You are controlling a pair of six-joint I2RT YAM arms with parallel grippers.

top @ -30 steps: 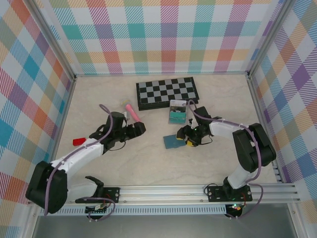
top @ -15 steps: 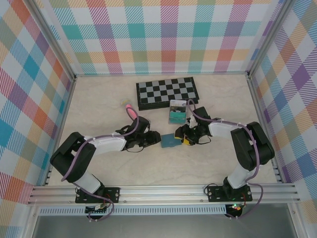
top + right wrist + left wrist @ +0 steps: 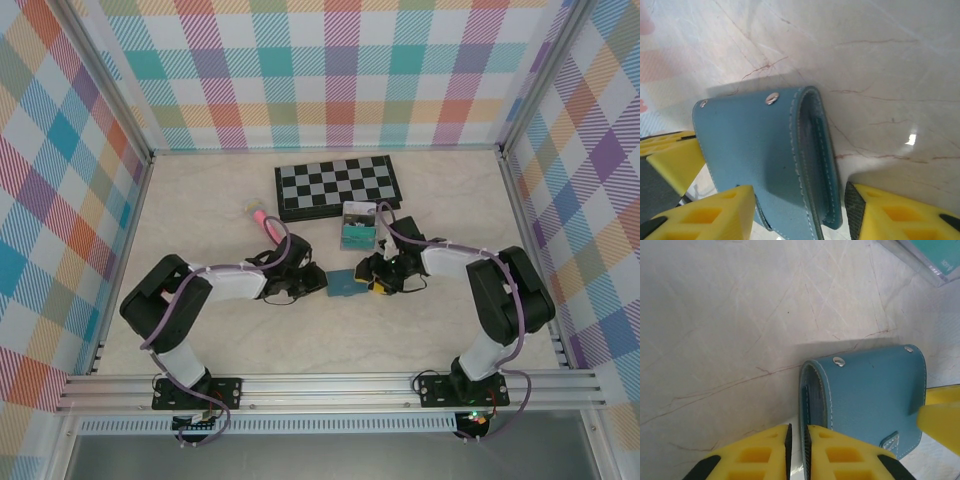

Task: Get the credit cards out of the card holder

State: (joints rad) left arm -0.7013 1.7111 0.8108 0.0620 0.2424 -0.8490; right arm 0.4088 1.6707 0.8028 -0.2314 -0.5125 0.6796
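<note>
1. Pale marble-patterned table [image 3: 200, 210]: bears all the items below.
2. Black-and-grey folding chessboard [image 3: 340, 187]: lies at the far side, apart from the work.
3. Left gripper [image 3: 314, 283]: yellow fingers [image 3: 755, 452] drawn nearly together with only a slit between, tips at the holder's left end. No flap is visibly pinched.
4. Right gripper [image 3: 377, 281]: jaws spread, one finger on either side of the holder's right end (the wrist view leaves it unclear whether they press or merely bracket it).
5. Small blue-grey folding card holder [image 3: 346, 285]: lies folded at mid-table, directly between the two grippers, with its long axis running from one to the other. Both arms are equally near, so the likely next move is to part it from both ends.
6. Clear plastic box with a teal part: just beyond the holder, beside the chessboard. Whether any cards are in the holder's pockets is hidden.
7. Pink marker [image 3: 266, 223]: lies to the left, not involved.
</note>
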